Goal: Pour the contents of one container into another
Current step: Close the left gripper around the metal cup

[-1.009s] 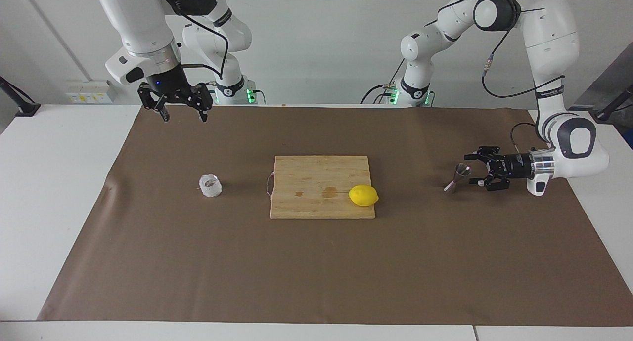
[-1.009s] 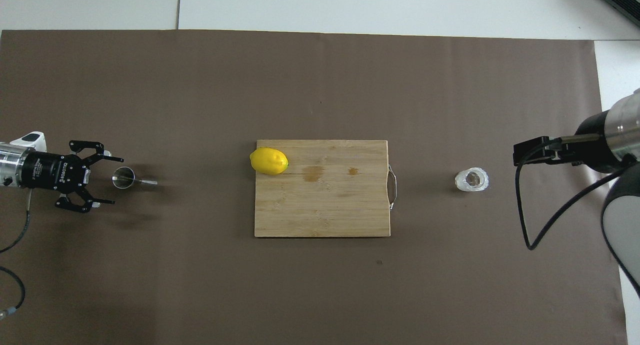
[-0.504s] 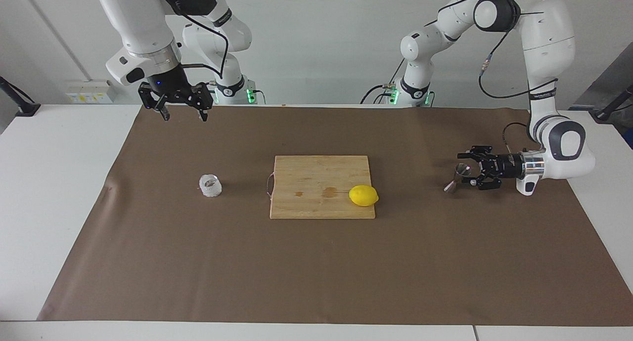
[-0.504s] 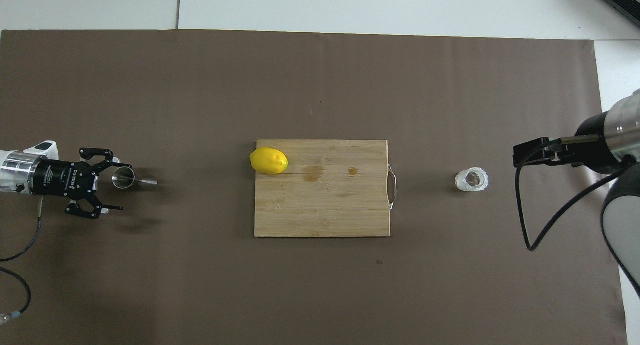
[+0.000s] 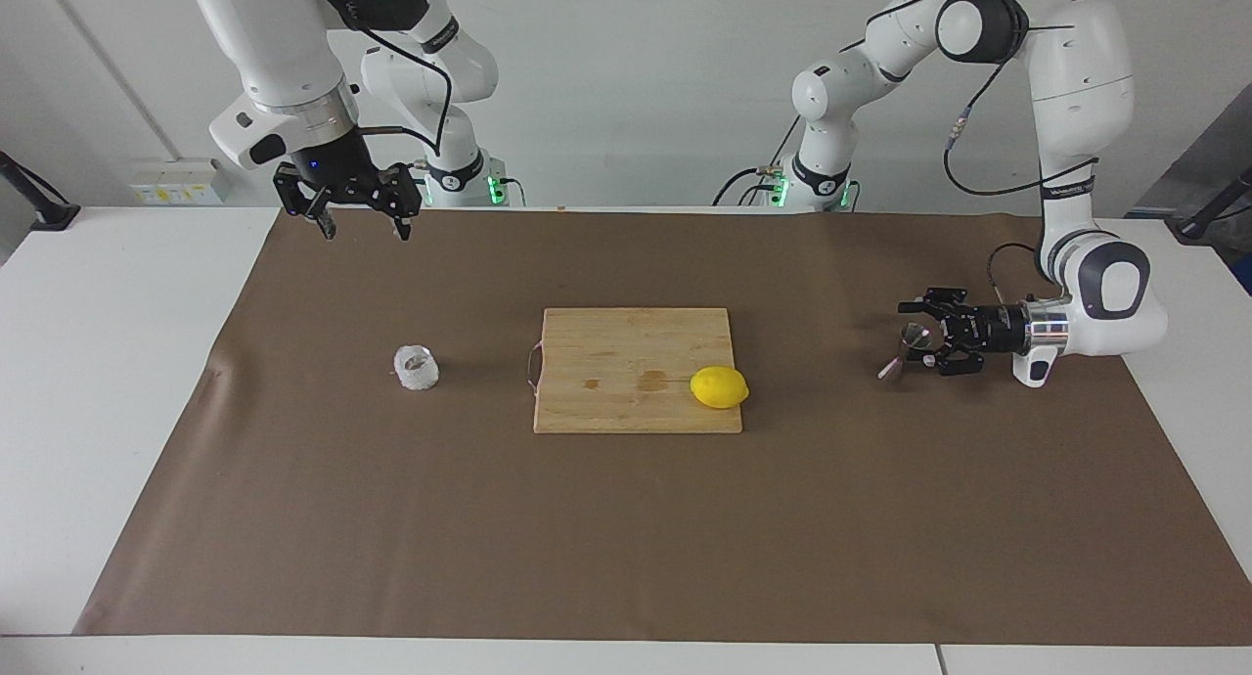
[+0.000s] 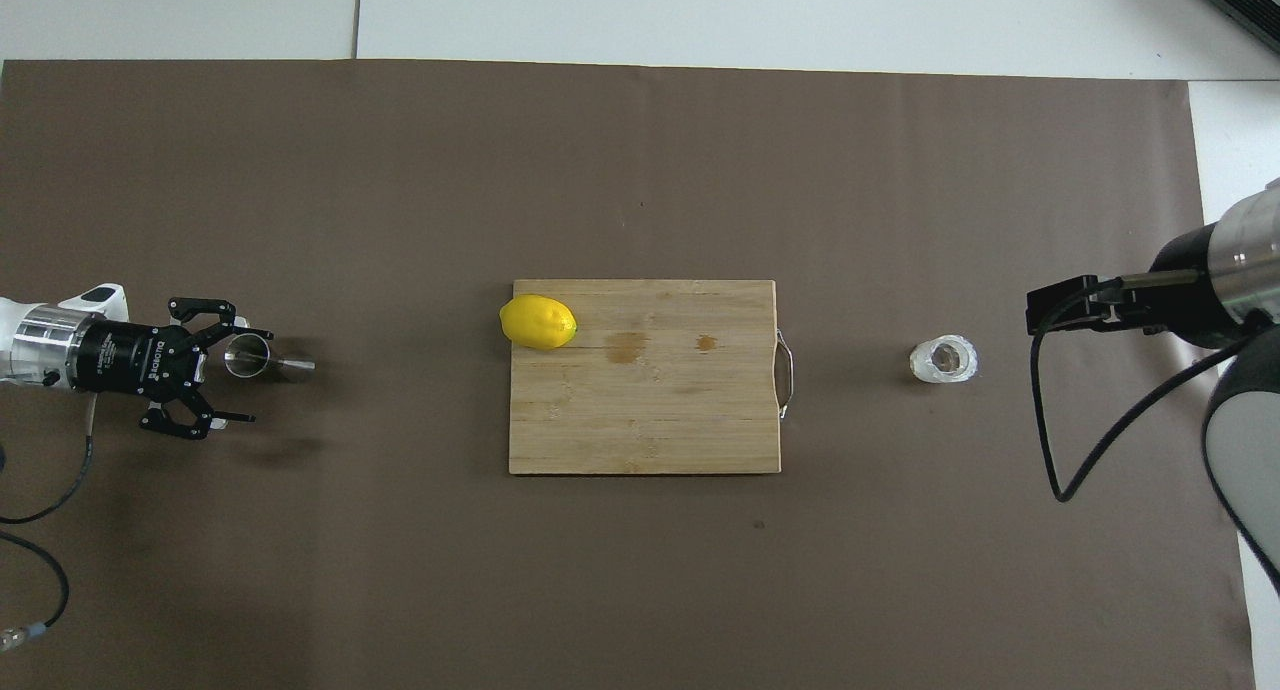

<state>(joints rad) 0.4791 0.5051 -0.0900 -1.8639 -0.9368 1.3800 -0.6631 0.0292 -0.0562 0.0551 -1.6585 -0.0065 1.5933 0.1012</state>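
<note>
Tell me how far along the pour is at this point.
Nothing is poured or lifted yet. The glass cup stands untouched on the mat beside the cutting board, toward the right arm's end. In hand: the left pincer, open and level, is at the steel jigger, not closed on it. The right pincer waits, open, high over the mat's edge. Gripping, lifting and pouring remain.

Left gripper [image 5: 914, 336] is open at the jigger [image 5: 907, 347].
</note>
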